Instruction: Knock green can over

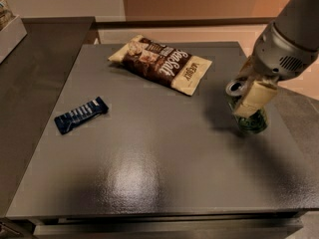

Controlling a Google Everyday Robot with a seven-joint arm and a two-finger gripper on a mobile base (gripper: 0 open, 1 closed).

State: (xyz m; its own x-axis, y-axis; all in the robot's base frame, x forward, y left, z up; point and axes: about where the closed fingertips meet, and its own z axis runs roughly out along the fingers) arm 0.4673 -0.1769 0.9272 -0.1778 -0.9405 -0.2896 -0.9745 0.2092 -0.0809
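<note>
Camera view: my gripper point(253, 99) is low over the right side of the table point(149, 173), pressed against the can point(254, 123). The can leans, its silver top tipped left. The gripper is closed. The bag point(162, 62) lies at the back and the bar point(81, 114) at the left, both well apart from the can.

claw point(249, 99) covers green can point(253, 123) side; arm point(289, 39) cut off top-right
</note>
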